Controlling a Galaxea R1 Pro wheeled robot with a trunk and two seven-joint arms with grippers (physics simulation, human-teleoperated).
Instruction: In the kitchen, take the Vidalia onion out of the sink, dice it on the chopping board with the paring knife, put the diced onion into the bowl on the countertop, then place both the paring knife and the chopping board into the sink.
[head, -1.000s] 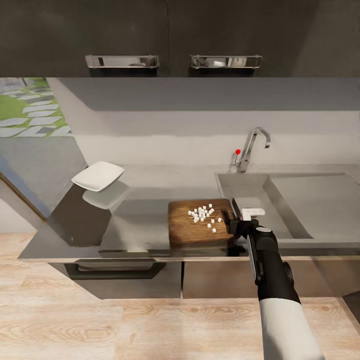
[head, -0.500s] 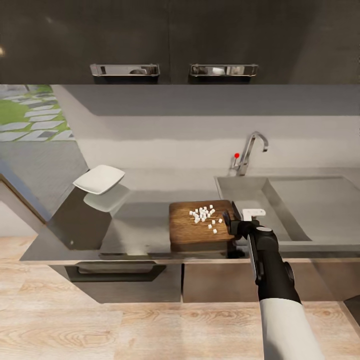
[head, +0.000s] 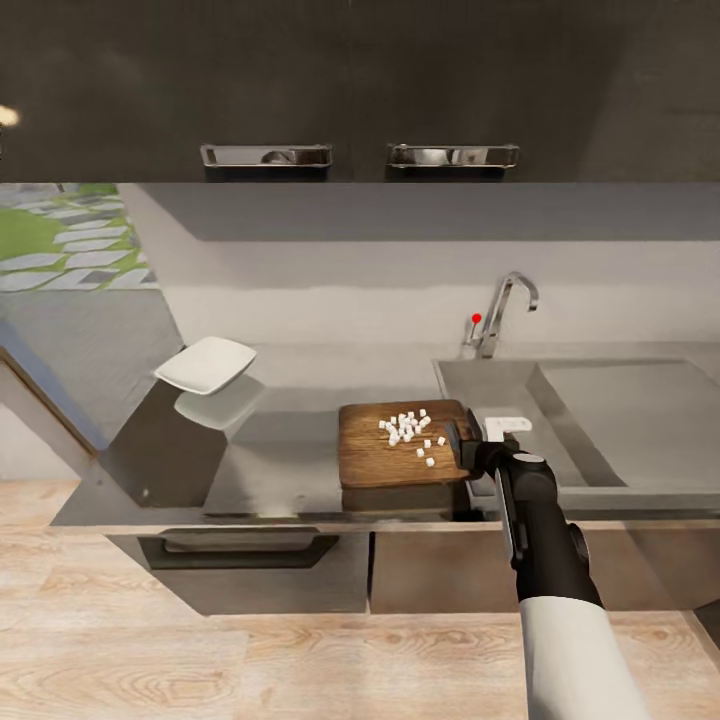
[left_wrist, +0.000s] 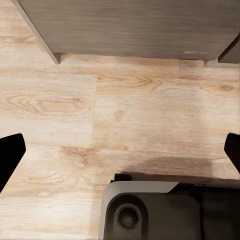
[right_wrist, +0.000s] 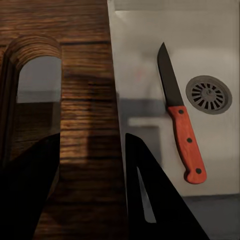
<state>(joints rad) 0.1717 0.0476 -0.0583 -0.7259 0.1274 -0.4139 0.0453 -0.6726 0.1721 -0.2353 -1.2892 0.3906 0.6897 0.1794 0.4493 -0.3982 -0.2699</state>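
one chopping board (head: 395, 455), one paring knife (right_wrist: 181, 131) in sink (right_wrist: 210, 55)

The right arm is two-toned: a white, smooth, rounded sleeve at the lower part gives way toward 12 o'clock to a glossy black forearm with a pale seam along it, capped by a round grey disc at the wrist. The right hand (head: 468, 436) is black, with a white block beside it. Seen close, its fingers (right_wrist: 150, 200) are flat, matte black wedges. The left hand's fingers (left_wrist: 9, 157) are black too, above a dark grey rounded housing with a circular socket.
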